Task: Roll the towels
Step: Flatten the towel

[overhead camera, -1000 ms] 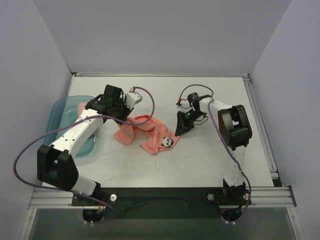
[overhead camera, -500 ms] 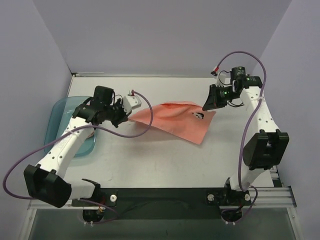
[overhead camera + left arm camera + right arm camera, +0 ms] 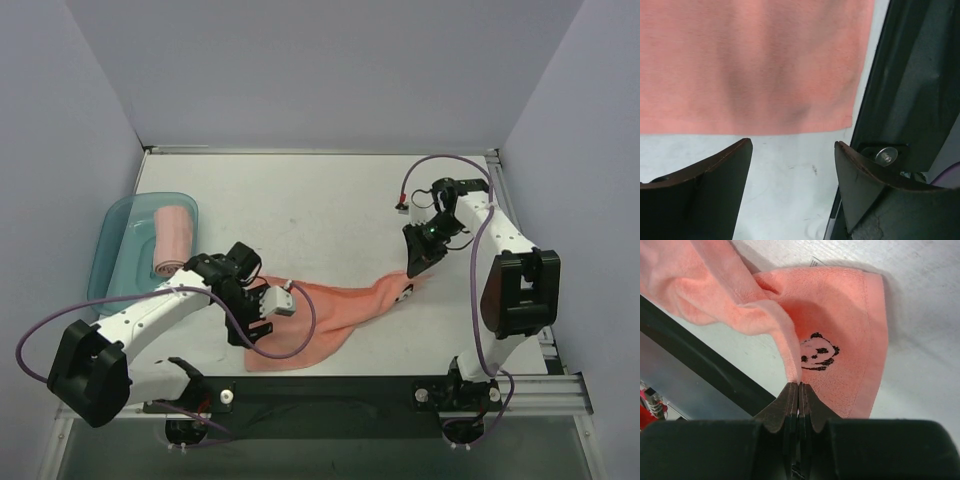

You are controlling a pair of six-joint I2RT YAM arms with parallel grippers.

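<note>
Pinching a raised fold of the salmon-pink towel (image 3: pixel 840 305), our right gripper (image 3: pixel 799 386) has its fingers pressed tight together, with the cloth caught at their very tips. Just beyond those tips the towel's panda print (image 3: pixel 817 352) lies face up. The pinched fold climbs away from the tips to the left in our wrist view.

Our left gripper (image 3: pixel 792 150) has its fingers (image 3: pixel 715 180) spread wide, with nothing between them but bare table (image 3: pixel 790 200). The towel's straight hem runs across just ahead of the fingertips. Beside the finger on the right of that view, a black rail (image 3: pixel 910 75) runs along the table's edge.

From above we see the same towel stretched between our two grippers. It lies flat and broad by the left fingers and narrows into a bunched strip toward the right fingers. Well apart from both sets of fingers, a rolled towel (image 3: pixel 172 235) lies in the teal tray (image 3: pixel 118 262).
</note>
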